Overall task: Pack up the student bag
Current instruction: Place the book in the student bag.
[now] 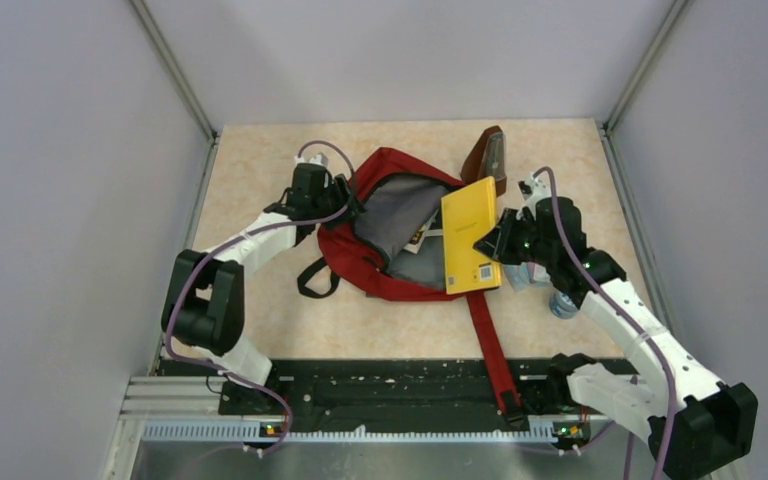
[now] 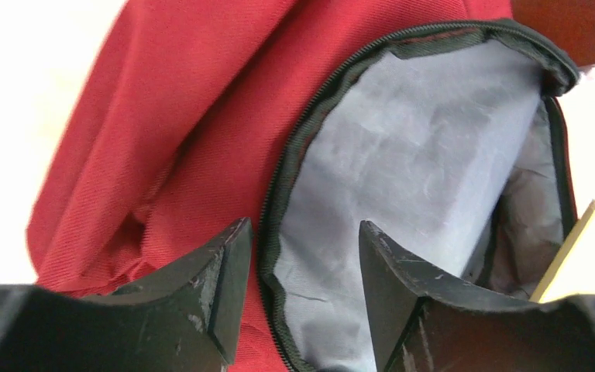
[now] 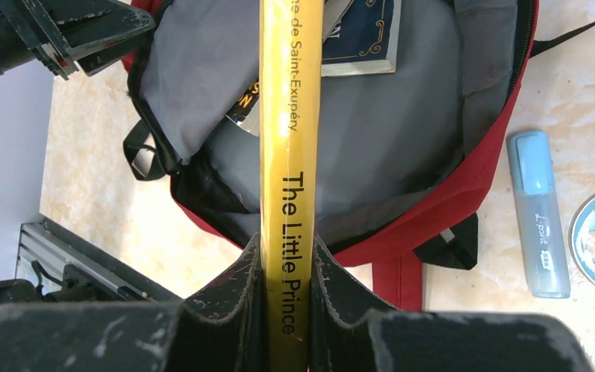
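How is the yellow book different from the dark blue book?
The yellow book is pinched in the right gripper, over the student bag opening. The dark blue book already lies inside the bag on the grey lining. The yellow book shows edge-on, its spine reading The Little Prince, while the dark blue book shows part of its cover and the rest is hidden. Both are books.

The student bag [image 1: 345, 243] is dark red with grey lining and a black zipper. The black right claw [image 3: 285, 244] pinches a yellow book [image 3: 290, 116] with black lettering; right of it lies a pale-blue plastic case.
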